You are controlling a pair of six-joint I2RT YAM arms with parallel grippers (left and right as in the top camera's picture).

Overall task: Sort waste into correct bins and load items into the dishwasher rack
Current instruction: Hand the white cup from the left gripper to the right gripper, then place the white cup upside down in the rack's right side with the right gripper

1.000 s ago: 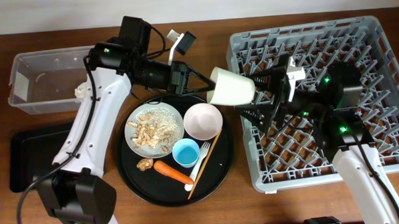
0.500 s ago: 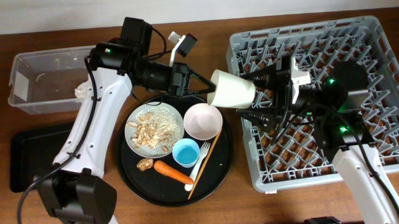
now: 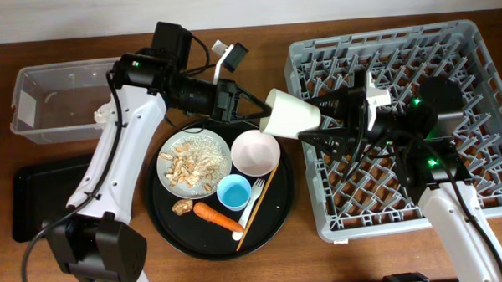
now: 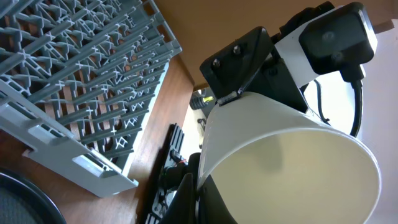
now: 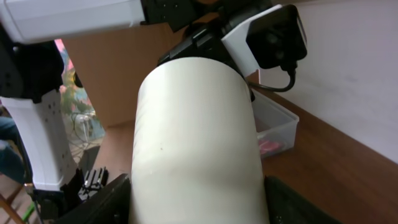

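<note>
Overhead: cream cup (image 3: 292,113) hung mid-air at 9 o'clock of the dishwasher rack (image 3: 483,83), left gripper (image 3: 263,115) pinching its rim, right gripper (image 3: 309,115) spread around its base. Left wrist: thin rim pinch, so an early release could've dropped it. Right wrist: fingers (image 5: 292,202) flanked the cup, contact unclear.

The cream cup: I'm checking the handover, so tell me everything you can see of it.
The cream cup is a smooth, plain, tapered tumbler, matte like plastic, empty inside. It lies on its side in the air between the round black tray and the dishwasher rack, mouth toward the left pincer, which pinches its rim. The right pincer straddles its base end; whether it touches is unclear.
</note>
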